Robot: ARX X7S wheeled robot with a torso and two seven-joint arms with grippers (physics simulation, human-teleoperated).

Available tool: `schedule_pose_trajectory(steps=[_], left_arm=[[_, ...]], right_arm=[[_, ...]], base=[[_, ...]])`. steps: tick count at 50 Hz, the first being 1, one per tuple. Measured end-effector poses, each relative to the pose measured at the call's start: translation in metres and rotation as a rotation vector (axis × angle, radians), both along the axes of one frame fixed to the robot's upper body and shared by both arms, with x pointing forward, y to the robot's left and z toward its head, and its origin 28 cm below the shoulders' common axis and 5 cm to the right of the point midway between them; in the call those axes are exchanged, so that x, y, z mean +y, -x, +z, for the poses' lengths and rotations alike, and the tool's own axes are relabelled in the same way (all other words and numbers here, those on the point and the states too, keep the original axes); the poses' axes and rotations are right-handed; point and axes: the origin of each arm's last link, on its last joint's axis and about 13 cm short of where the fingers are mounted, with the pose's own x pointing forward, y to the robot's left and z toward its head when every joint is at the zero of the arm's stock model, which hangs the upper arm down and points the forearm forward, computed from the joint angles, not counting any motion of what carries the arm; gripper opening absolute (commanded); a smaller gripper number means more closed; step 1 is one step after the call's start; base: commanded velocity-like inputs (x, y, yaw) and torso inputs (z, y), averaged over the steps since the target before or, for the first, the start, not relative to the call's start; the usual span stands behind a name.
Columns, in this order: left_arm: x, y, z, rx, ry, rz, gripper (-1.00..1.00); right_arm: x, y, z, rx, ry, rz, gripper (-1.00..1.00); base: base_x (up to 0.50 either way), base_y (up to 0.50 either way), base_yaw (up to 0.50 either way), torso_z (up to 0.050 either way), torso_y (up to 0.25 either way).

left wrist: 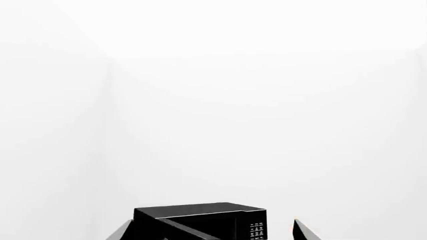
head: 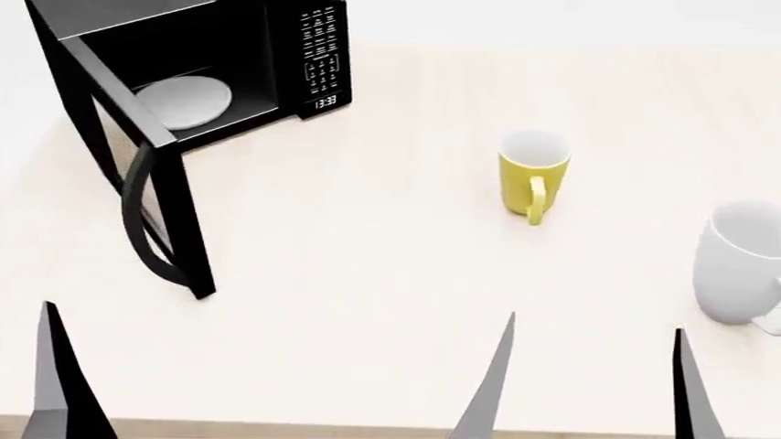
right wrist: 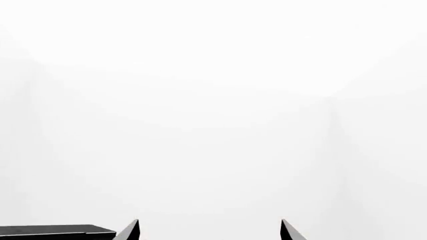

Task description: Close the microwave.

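The black microwave [head: 287,55] stands at the table's back left with its windowed door [head: 134,146] swung wide open toward me. The curved handle [head: 137,215] is on the door's outer face. The white turntable plate [head: 183,99] lies inside, and the keypad [head: 320,46] and clock are on the right. My left gripper [left wrist: 211,222] is open and empty and points at the microwave [left wrist: 220,220] from a distance. Only one of its fingers [head: 55,384] shows in the head view. My right gripper [head: 595,326] is open and empty over the table's front.
A yellow mug [head: 533,169] stands upright at mid-table, right of the microwave. A large white mug [head: 738,261] stands at the right edge. The light wooden table [head: 366,274] has its front edge just below my grippers. The microwave's corner [right wrist: 57,230] shows in the right wrist view.
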Motion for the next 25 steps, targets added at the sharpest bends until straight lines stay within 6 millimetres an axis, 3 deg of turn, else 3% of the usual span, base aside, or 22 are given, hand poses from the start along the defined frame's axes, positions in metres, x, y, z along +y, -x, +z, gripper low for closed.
schedule_pose_trajectory(steps=[25], left_arm=[[-0.0002, -0.0001, -0.0017, 0.000, -0.004, 0.003, 1.00]], right_arm=[[0.0007, 0.0006, -0.0010, 0.011, -0.001, 0.005, 1.00]], base=[[0.00, 0.47, 0.00, 0.000, 0.000]])
